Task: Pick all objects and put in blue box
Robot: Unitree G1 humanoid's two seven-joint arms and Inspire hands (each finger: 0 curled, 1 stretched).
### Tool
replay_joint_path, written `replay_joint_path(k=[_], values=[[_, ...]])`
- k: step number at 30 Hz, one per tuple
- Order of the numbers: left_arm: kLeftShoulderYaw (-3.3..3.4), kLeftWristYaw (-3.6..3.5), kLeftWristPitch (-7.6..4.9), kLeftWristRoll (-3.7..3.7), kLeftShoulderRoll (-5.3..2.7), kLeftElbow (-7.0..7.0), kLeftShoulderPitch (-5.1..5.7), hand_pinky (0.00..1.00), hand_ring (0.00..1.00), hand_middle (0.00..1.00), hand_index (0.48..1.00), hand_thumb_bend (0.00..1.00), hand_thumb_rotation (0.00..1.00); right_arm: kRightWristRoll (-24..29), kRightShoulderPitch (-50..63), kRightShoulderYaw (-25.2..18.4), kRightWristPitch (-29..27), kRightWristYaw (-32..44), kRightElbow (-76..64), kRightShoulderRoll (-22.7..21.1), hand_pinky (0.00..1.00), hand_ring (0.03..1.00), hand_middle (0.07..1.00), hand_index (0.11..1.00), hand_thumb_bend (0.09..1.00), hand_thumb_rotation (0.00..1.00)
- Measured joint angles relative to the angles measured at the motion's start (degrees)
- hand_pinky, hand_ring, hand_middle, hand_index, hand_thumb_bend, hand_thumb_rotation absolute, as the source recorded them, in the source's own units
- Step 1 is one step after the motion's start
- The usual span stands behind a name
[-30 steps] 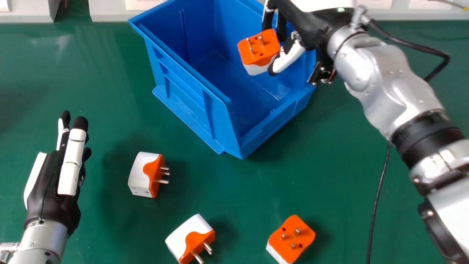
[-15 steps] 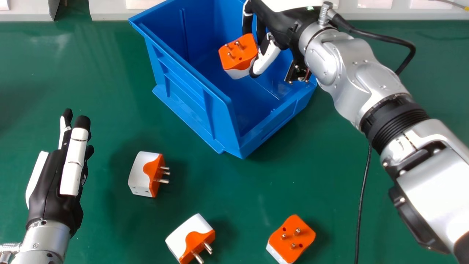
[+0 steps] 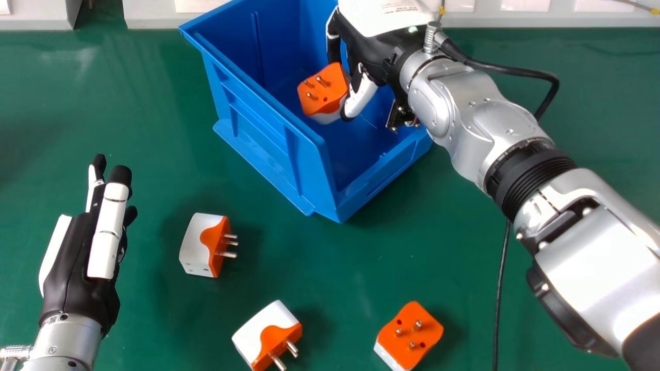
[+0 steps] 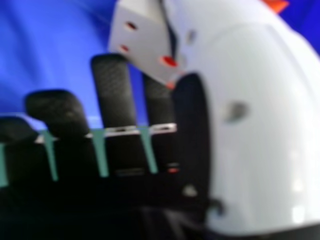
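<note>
In the head view my right hand [image 3: 368, 56] is over the blue box [image 3: 278, 121], its fingers and thumb pinching an orange and white plug adapter [image 3: 324, 93] inside the box's opening. From the right hand view, the white side of that adapter [image 4: 142, 37] shows between the thumb and fingertips of my right hand [image 4: 115, 95]. Three more adapters lie apart on the green table: one [image 3: 201, 245] left of centre, one [image 3: 270, 332] near the front, and one [image 3: 410, 335] further right with its pins up. At the left, my left hand [image 3: 77, 263] is open and holds nothing.
A white ledge [image 3: 154, 14] runs along the table's back edge. Beneath the right forearm a black cable [image 3: 499, 309] lies on the green table [image 3: 454, 242]. Bare table separates the left hand from the box.
My right hand has moved left and slightly toward the front with its adapter, further over the box. The left hand has shifted slightly right. The three adapters on the table stay put.
</note>
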Motion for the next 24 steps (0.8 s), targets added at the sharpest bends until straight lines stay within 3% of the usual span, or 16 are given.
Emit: replay_joint_path(k=[1, 2, 3, 6, 7, 11, 16, 24], values=[[0.0, 0.12, 0.01, 0.01, 0.0, 0.0, 0.0, 0.98, 1.0, 1.0, 1.0, 0.59, 1.0, 0.02, 0.0, 0.02, 0.51, 0.04, 0.0, 0.08, 0.07, 0.127, 0.422, 0.482, 0.511, 0.0], [0.0, 0.31, 0.04, 0.01, 0.0, 0.0, 0.0, 0.98, 1.0, 1.0, 1.0, 0.59, 1.0, 0.05, 0.0, 0.07, 0.98, 0.16, 0.0, 0.13, 0.16, 0.23, 0.484, 0.556, 0.525, 0.08], [0.0, 0.47, 0.08, 0.01, 0.0, -0.03, 0.0, 0.98, 1.0, 1.0, 1.0, 0.59, 1.0, 0.07, 0.0, 0.13, 1.39, 0.41, 0.0, 0.15, 0.16, 0.23, 0.484, 0.556, 0.525, 0.08], [-0.01, 0.69, 0.22, 0.0, 0.0, -0.35, 0.01, 0.97, 1.0, 1.0, 1.0, 0.59, 1.0, 0.09, 0.0, 0.31, 1.72, 0.84, 0.0, 0.15, 0.35, 0.486, 0.68, 0.749, 0.569, 0.26], [-0.02, 0.73, 0.23, 0.0, 0.0, -0.43, 0.01, 0.97, 1.0, 1.0, 1.0, 0.59, 1.0, 0.08, 0.0, 0.37, 1.73, 0.85, 0.0, 0.15, 0.35, 0.486, 0.68, 0.749, 0.569, 0.26], [-0.13, 0.84, 0.94, 0.01, 0.0, -0.58, -0.07, 0.97, 1.0, 1.0, 1.0, 0.59, 1.0, 0.05, 0.0, 0.71, 1.55, 0.84, -0.02, 0.21, 0.5, 0.679, 0.829, 0.879, 0.597, 0.37], [-0.31, 0.99, 1.39, 0.01, 0.0, -0.71, -0.07, 0.97, 1.0, 1.0, 1.0, 0.58, 1.0, 0.03, 0.0, 1.02, 1.59, 0.84, -0.02, 0.24, 0.59, 0.793, 0.904, 0.941, 0.607, 0.41], [-0.68, 1.07, 1.48, 0.0, -0.15, -1.09, -0.12, 0.97, 1.0, 1.0, 1.0, 0.58, 1.0, -0.09, 0.01, 2.06, 1.79, 0.72, -0.02, 0.23, 0.64, 0.85, 0.938, 0.967, 0.61, 0.43]])
